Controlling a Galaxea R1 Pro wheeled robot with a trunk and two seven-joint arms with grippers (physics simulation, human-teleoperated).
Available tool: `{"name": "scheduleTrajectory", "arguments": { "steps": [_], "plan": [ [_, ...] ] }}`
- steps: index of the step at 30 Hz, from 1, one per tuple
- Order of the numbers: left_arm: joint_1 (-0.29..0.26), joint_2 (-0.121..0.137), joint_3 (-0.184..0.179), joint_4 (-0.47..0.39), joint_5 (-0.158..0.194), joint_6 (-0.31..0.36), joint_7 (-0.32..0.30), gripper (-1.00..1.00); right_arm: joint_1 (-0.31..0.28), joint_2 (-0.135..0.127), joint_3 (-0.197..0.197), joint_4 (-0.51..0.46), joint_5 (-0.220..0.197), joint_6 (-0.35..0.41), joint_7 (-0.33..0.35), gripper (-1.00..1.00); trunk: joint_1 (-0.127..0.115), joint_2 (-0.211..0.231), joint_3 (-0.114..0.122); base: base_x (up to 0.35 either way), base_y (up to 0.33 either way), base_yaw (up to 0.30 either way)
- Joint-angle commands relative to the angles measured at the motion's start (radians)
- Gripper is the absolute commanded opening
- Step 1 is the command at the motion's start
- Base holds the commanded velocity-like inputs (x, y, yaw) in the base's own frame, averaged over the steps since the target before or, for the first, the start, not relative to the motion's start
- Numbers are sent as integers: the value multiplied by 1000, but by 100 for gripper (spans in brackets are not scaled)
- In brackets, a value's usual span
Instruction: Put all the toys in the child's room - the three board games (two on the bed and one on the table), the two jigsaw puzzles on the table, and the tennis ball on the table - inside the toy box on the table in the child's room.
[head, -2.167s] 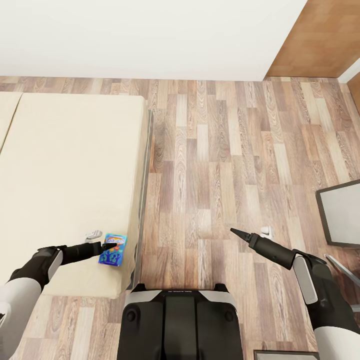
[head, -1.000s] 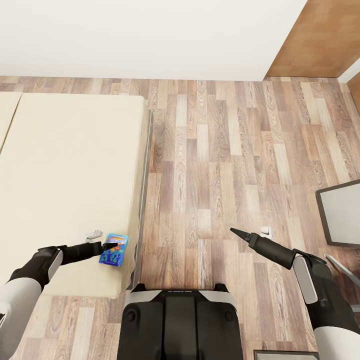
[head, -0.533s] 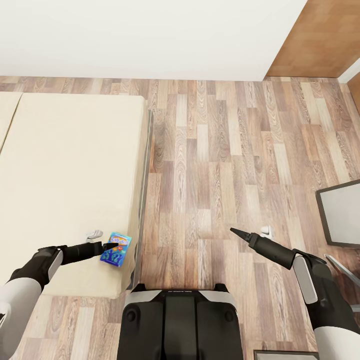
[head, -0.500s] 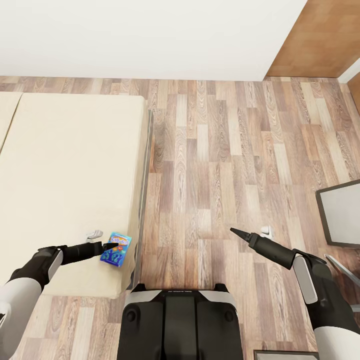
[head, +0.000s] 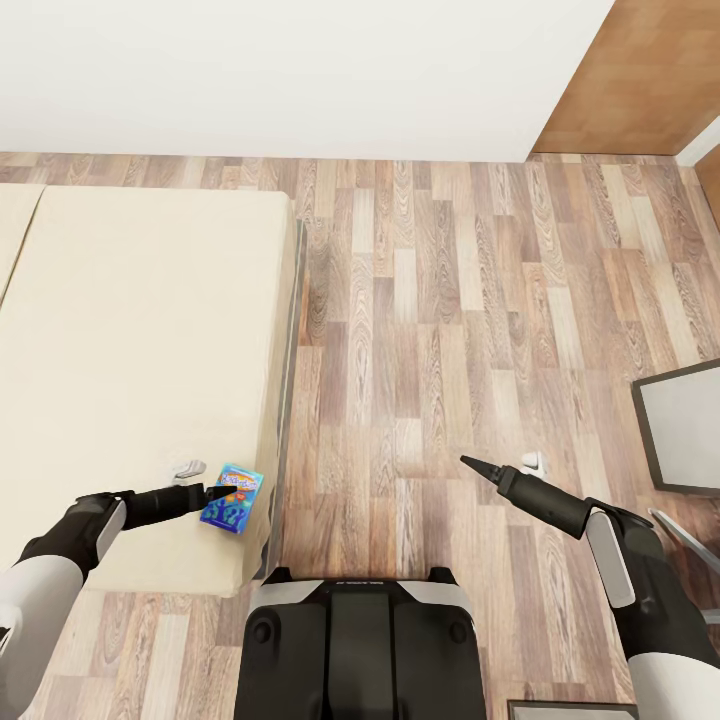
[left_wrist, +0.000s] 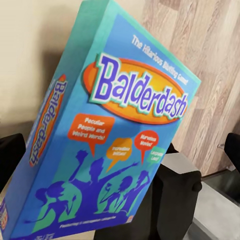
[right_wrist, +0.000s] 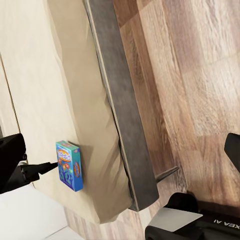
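A small blue board game (head: 231, 498) lettered "Balderdash" rests near the corner of the beige bed (head: 140, 330), close to its grey frame. It stands tipped up on one edge (right_wrist: 70, 166) rather than lying flat. My left gripper (head: 222, 490) reaches across the mattress and its tip touches the box's upper part. Up close the box face (left_wrist: 115, 140) sits between the two widely spread fingers, so the gripper is open. My right gripper (head: 465, 461) hangs open and empty over the wood floor, apart from the bed. The toy box is out of view.
The bed's grey frame (right_wrist: 120, 115) runs beside the wood-plank floor (head: 430, 330). A dark-framed pale panel (head: 685, 425) stands at the right edge. A white wall (head: 300, 70) closes the far side. My base (head: 360, 640) sits just past the bed's corner.
The blue box has turned slightly and edged a little toward the bed's side. Both arms hold nearly the same places.
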Motion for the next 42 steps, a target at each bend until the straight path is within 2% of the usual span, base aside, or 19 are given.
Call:
{"name": "scheduleTrajectory", "arguments": {
  "steps": [1,19,28,42],
  "plan": [
    [0,-1,8,-1,-6,9,-6,100,0,0,-1,0,-2,5,2,100,1,-2,-1,0,0,0],
    [0,-1,8,-1,-5,9,-9,100,0,0,-1,-1,-2,5,2,100,1,-2,-1,0,0,0],
    [0,-1,8,-1,-6,8,-40,100,0,1,-1,-1,-2,5,2,100,1,-2,-1,0,0,0],
    [0,-1,7,-1,-6,7,-46,100,0,2,-1,-2,-2,5,2,100,1,-2,-1,0,0,0]
  ]
}}
